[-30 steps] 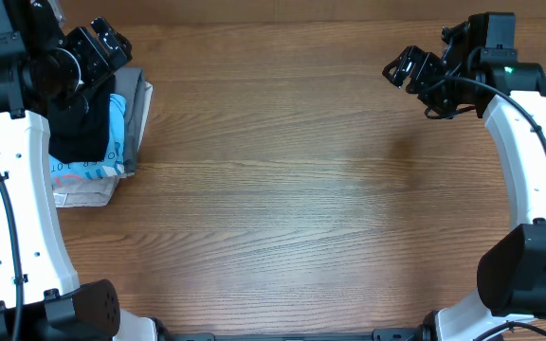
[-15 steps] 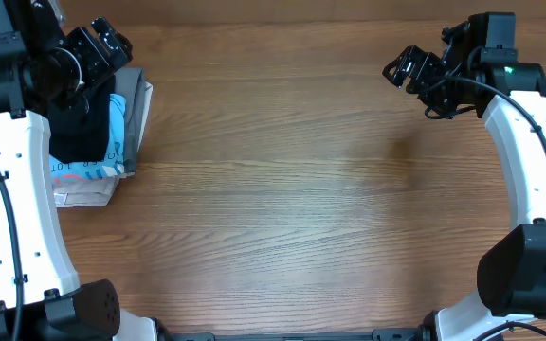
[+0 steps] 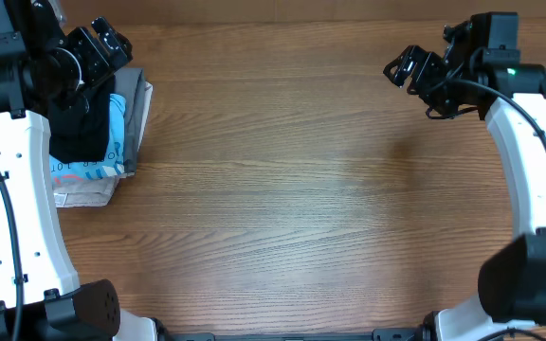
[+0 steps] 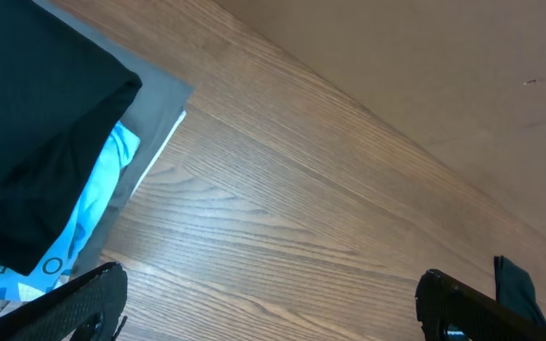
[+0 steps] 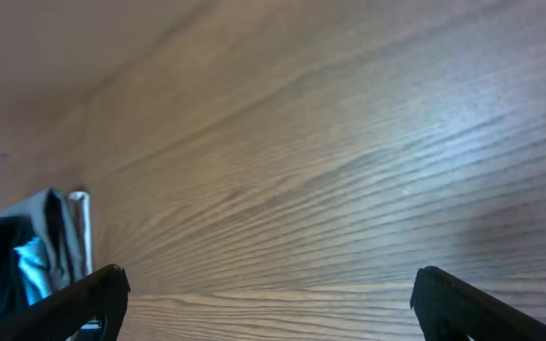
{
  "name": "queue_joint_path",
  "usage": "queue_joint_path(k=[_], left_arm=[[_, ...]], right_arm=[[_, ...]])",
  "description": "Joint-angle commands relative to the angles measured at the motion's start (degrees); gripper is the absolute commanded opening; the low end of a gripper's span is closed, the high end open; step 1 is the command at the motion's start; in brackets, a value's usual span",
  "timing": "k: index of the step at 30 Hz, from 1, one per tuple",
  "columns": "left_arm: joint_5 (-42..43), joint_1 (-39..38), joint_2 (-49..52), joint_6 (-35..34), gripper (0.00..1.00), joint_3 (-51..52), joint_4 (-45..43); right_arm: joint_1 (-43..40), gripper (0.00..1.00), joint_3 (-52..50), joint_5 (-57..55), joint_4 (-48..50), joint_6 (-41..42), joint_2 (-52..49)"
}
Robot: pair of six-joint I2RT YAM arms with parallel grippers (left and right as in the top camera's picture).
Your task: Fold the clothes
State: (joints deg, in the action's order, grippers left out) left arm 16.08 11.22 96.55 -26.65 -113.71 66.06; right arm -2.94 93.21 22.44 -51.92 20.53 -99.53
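While the table (image 3: 282,189) fills nearly the whole overhead view with warm brown wood grain running from side to side, a small stack of cloth sits at its far left edge. On top of that stack lies the black garment (image 3: 76,131), folded and partly hidden under the left arm's wrist. Beneath it shows the light-blue shirt (image 3: 119,137) with dark lettering. A grey garment (image 3: 142,102) sticks out on the side toward the table's middle, and a pale folded piece (image 3: 88,192) lies at the bottom.

The left gripper (image 3: 105,44) hangs above the far end of the stack, jaws spread wide with nothing between them. In its wrist view the black garment (image 4: 36,133) sits at upper left, apart from both fingertips (image 4: 83,301). The right gripper (image 3: 404,68) hangs over the far right part of the table, well apart from the stack, jaws likewise wide and holding nothing.

Beyond the table's edge the left wrist view shows a plain beige surface (image 4: 425,66); wall or floor, I cannot tell. In the right wrist view the grain catches a soft sheen.
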Motion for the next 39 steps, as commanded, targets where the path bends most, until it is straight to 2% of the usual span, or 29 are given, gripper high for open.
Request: queue_joint_path(k=[1, 10, 13, 18, 25, 30, 34, 39], left_arm=[[0.2, 0.0, -0.4, 0.0, 1.00, 0.2, 0.0], [0.2, 0.0, -0.4, 0.0, 1.00, 0.2, 0.0], [0.2, 0.0, -0.4, 0.0, 1.00, 0.2, 0.0], [0.2, 0.0, -0.4, 0.0, 1.00, 0.2, 0.0], [0.2, 0.0, -0.4, 0.0, 1.00, 0.2, 0.0], [0.2, 0.0, -0.4, 0.0, 1.00, 0.2, 0.0], [0.2, 0.0, -0.4, 0.0, 1.00, 0.2, 0.0], [0.2, 0.0, -0.4, 0.0, 1.00, 0.2, 0.0]], right_arm=[[1.9, 1.00, 0.3, 0.1, 0.4, -0.4, 9.6], [8.5, 1.00, 0.3, -0.4, 0.4, -0.8, 31.4], [12.5, 1.00, -0.1, -7.3, 0.0, -1.4, 40.8], [15.0, 1.00, -5.1, -10.0, -2.4, -4.3, 54.1], [14.4, 1.00, -21.7, -10.2, -3.4, -12.9, 74.9], [14.3, 1.00, -34.6, -13.5, 0.2, -13.5, 87.2], [12.9, 1.00, -44.8, -14.5, 7.4, -13.5, 93.8], [10.8, 1.00, -59.4, -14.9, 22.8, -13.5, 98.7]])
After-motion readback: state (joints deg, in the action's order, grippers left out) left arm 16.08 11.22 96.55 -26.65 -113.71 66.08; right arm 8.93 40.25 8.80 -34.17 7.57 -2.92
